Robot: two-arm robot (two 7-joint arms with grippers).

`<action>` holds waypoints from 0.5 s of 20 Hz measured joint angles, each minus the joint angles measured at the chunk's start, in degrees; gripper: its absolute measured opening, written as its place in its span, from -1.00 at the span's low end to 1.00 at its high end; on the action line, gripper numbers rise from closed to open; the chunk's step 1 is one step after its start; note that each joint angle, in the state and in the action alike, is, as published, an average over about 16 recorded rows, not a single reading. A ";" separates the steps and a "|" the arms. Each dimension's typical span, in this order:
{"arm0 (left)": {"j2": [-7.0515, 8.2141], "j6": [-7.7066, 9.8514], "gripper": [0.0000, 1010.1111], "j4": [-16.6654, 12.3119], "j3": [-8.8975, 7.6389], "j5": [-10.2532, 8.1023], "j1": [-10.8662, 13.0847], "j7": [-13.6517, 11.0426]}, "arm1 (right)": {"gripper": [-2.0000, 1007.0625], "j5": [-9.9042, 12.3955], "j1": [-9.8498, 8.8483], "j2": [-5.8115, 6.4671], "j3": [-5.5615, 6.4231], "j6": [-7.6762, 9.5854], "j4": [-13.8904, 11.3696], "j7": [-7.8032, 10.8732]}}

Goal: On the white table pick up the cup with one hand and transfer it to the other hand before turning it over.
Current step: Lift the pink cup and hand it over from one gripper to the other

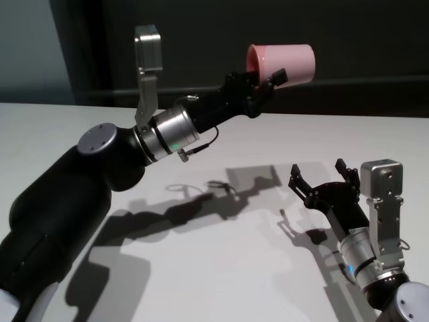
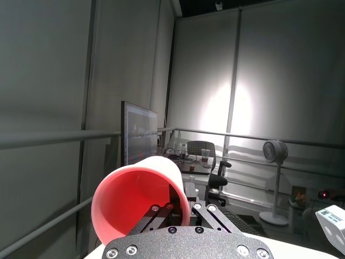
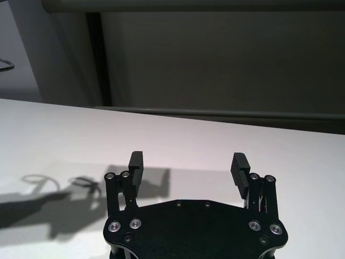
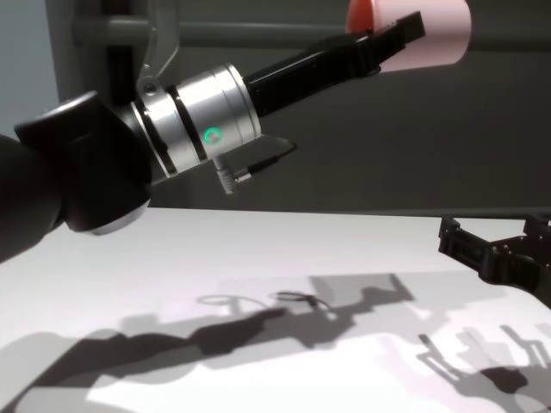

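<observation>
My left gripper [image 1: 268, 75] is raised high over the far middle of the white table [image 1: 221, 268] and is shut on the pink cup [image 1: 285, 64], gripping its rim. The cup lies on its side in the air, its base pointing right. It shows in the chest view [image 4: 426, 34] at the top and in the left wrist view [image 2: 137, 197] with its open mouth facing the camera. My right gripper [image 1: 320, 180] is open and empty, low over the table at the right, below and to the right of the cup; its fingers [image 3: 136, 164] stand wide apart.
The left arm's shadow [image 1: 201, 201] falls across the middle of the table. A dark wall [image 1: 268, 27] runs behind the table's far edge. The left wrist view shows a room with a monitor [image 2: 139, 132] and a fan [image 2: 275, 154] far off.
</observation>
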 joint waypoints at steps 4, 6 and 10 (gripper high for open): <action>0.03 -0.04 -0.90 -0.05 -0.02 0.06 0.02 0.05 | 0.99 0.00 0.00 0.00 0.00 0.00 0.00 0.00; 0.04 -0.06 -0.90 -0.07 -0.03 0.09 0.03 0.07 | 0.99 0.00 0.00 0.00 0.00 0.00 0.00 0.00; 0.06 -0.08 -0.90 -0.10 -0.04 0.12 0.05 0.10 | 0.99 0.00 0.00 0.00 0.00 0.00 0.00 0.00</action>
